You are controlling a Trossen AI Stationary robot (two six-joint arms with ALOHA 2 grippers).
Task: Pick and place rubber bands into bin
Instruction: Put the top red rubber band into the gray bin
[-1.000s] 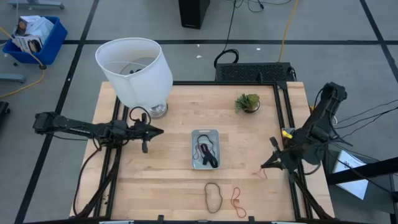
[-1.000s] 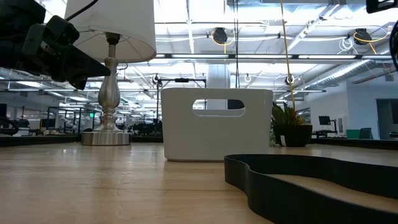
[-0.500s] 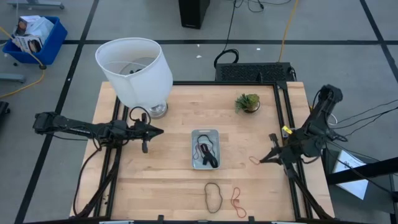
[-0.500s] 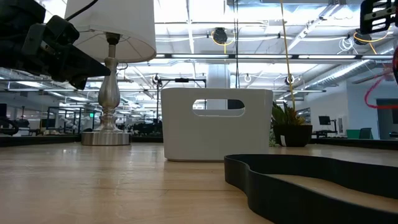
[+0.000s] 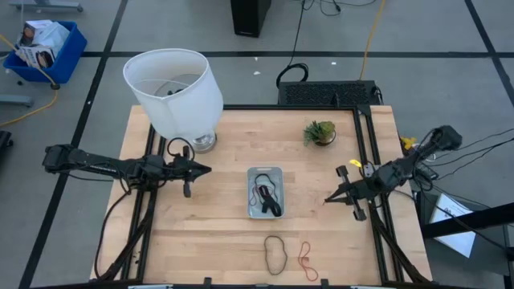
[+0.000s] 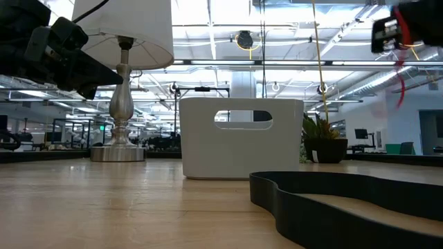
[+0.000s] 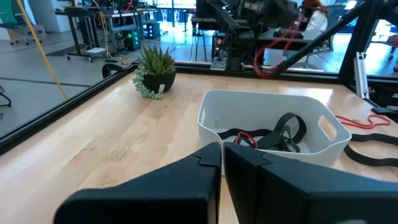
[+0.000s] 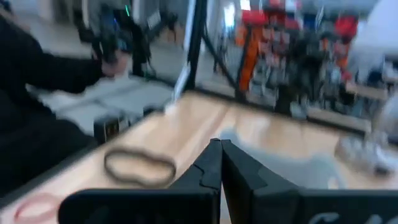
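Right gripper (image 5: 328, 200) pinched on a red band (image 7: 278, 53), airborne near the desk's right edge. Carry over the bin (image 5: 265, 173) mid-desk, go low before release. Left gripper (image 5: 207, 169) closed, empty.

Wood, plastic, rubber and brushed metal on our table

We see a table (image 5: 217, 233) of pale wood strips with a smooth satin finish; on it the bin (image 7: 261, 112) looks like smooth matt plastic, pale grey-white. In it lie rubber bands (image 7: 283, 132) of dull black and red rubber, and a wide matt black band (image 6: 346, 204) lies flat nearby. Our lamp base (image 6: 119, 131) is brushed, glossy metal under a smooth white shade (image 5: 173, 92). The left tool (image 7: 222, 163) is matt black plastic.
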